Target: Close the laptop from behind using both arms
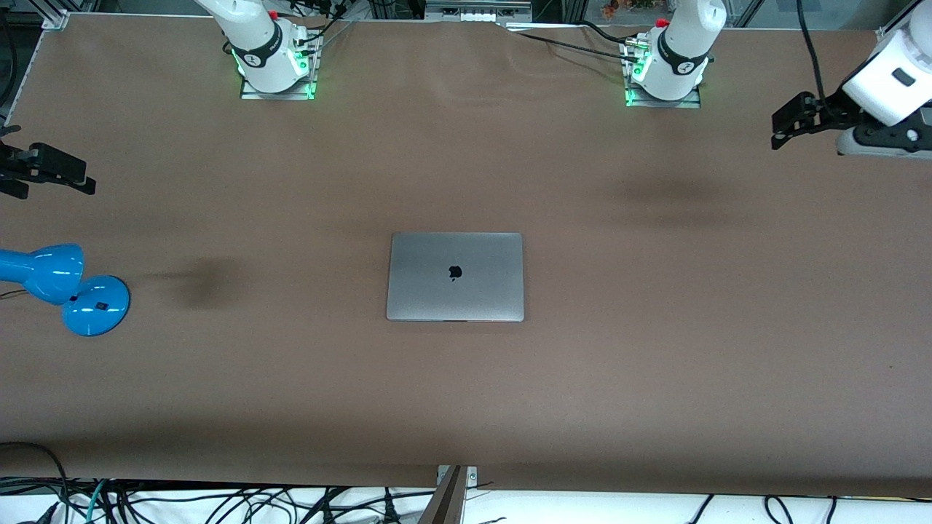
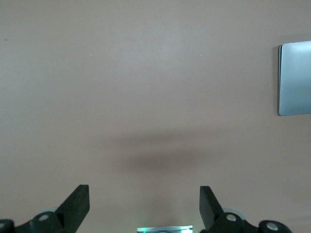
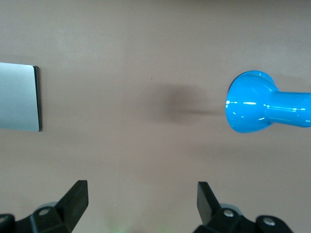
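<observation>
The slim grey metal laptop [image 1: 455,276] lies shut and flat at the centre of the front view, its lid up with the dark apple logo [image 1: 455,273] in the middle. It rests on the brown table surface [image 1: 655,378], well apart from both grippers, and nothing touches it.

The left arm's black two-finger gripper [image 1: 788,125] hangs at the upper right edge of the front view, over the left arm's end of the table, on a white wrist [image 1: 885,80]. In the left wrist view its fingers [image 2: 77,204] stand wide apart with only bare tabletop between them, holding nothing; an edge of the laptop [image 2: 295,78] shows at the right edge of that frame.

The right arm's black gripper [image 1: 44,171] sits at the left edge of the front view, over the right arm's end of the table. Its fingers [image 3: 77,200] are also spread wide and empty. Just below it in the front view lies a glossy blue desk lamp [image 1: 65,285] with a round base, and the lamp's head [image 3: 257,102] appears at the right of the right wrist view, with a strip of the laptop [image 3: 18,97] at the left.

The two white arm bases [image 1: 271,54] stand along the top of the front view, each lit green at the foot.
</observation>
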